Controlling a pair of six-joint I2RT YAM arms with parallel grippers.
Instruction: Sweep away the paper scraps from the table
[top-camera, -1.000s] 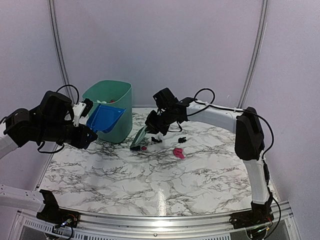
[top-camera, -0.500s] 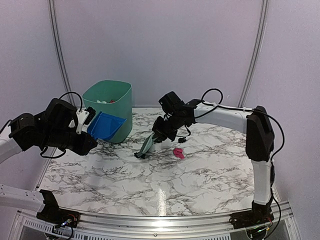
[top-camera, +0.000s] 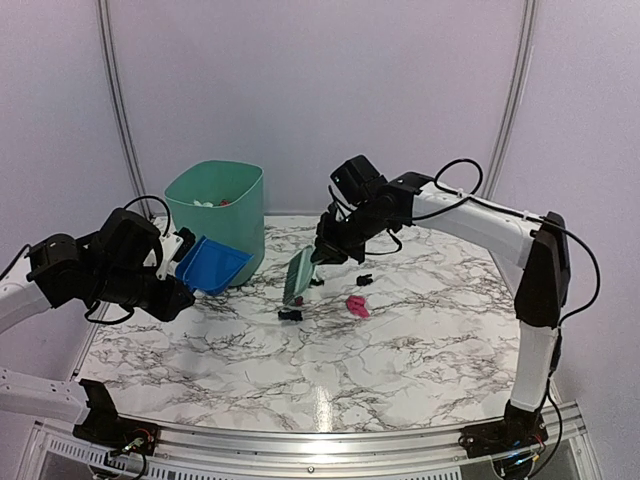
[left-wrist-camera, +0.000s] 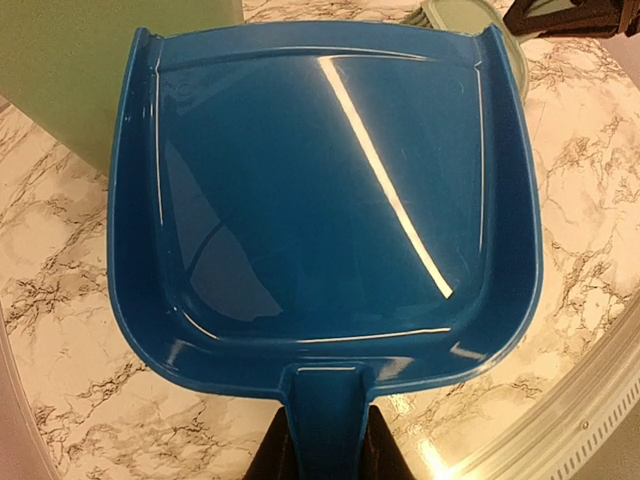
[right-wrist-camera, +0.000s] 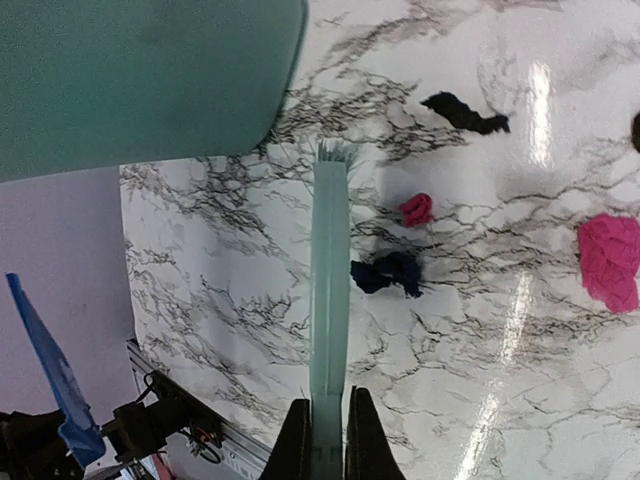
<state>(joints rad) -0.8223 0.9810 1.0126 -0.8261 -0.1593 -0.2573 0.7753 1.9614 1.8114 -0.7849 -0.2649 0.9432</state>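
My left gripper (top-camera: 176, 268) is shut on the handle of the blue dustpan (top-camera: 212, 262), held low beside the bin; in the left wrist view the pan (left-wrist-camera: 320, 190) fills the frame and looks empty, with the gripper (left-wrist-camera: 325, 440) at its handle. My right gripper (top-camera: 325, 250) is shut on the mint-green brush (top-camera: 298, 275), held tilted above the table (top-camera: 400, 350). Paper scraps lie near it: a pink one (top-camera: 357, 306), a black one (top-camera: 290, 315) and a small black one (top-camera: 364, 279). The right wrist view shows the gripper (right-wrist-camera: 327, 400), the brush (right-wrist-camera: 328, 300), a dark scrap (right-wrist-camera: 388, 274), a small red scrap (right-wrist-camera: 416, 209), a black scrap (right-wrist-camera: 463, 112) and the pink scrap (right-wrist-camera: 608, 262).
A green bin (top-camera: 215, 215) stands at the back left, just behind the dustpan; it also shows in the right wrist view (right-wrist-camera: 140, 80). A metal rail (top-camera: 300, 445) edges the near side of the table.
My right arm has moved right and lifted the brush head off the table, leaving a black scrap lying below it. My left arm has brought the dustpan lower and slightly right.
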